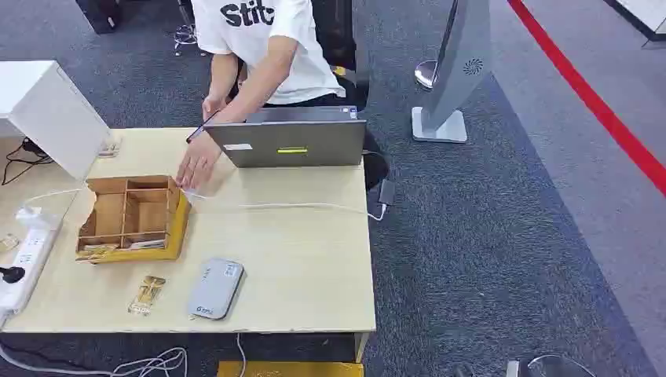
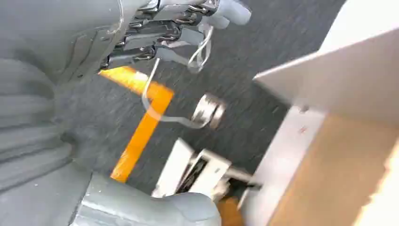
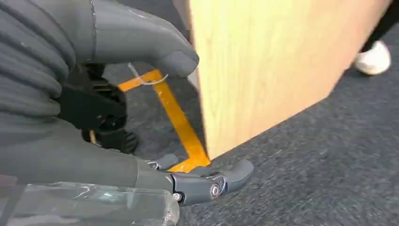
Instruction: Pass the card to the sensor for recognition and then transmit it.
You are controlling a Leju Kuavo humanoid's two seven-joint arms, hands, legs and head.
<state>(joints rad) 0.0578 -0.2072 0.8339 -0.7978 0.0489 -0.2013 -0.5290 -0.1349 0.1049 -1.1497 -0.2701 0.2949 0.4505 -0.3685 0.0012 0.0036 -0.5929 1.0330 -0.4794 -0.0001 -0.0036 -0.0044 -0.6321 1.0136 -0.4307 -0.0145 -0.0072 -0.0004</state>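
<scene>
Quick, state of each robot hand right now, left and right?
Left robot hand: open; nothing seen in it.
Right robot hand: open, fingers apart, holding nothing, beside the table edge.

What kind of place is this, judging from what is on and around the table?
Most likely an office or lab test area. A wooden table stands on grey carpet marked with red floor tape. On it, a person works at a laptop beside a power strip and a grey card reader.
</scene>
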